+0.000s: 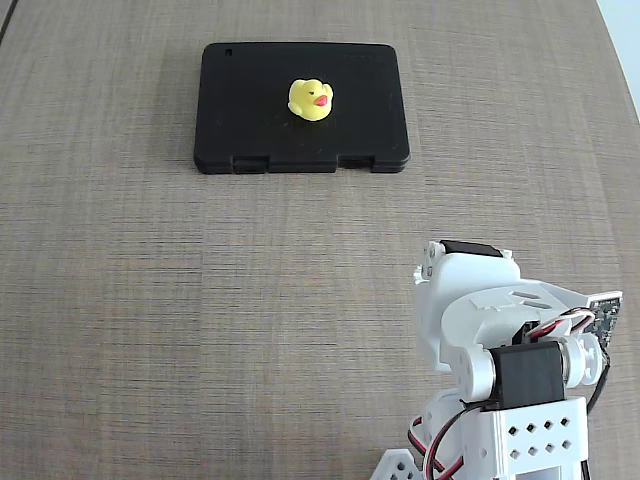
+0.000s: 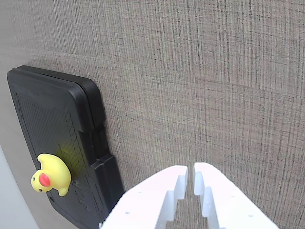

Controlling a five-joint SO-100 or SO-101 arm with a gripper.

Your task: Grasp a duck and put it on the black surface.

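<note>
Duck (image 1: 311, 100) sits upright on black surface (image 1: 250, 110), near its centre; gripper (image 2: 190, 177) empty, fingers nearly pressed together, over bare table (image 1: 150, 300) well apart from surface.

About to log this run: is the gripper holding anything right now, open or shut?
Gripper: shut, jaws nearly touching with nothing between them; the duck sits on the black case.
</note>
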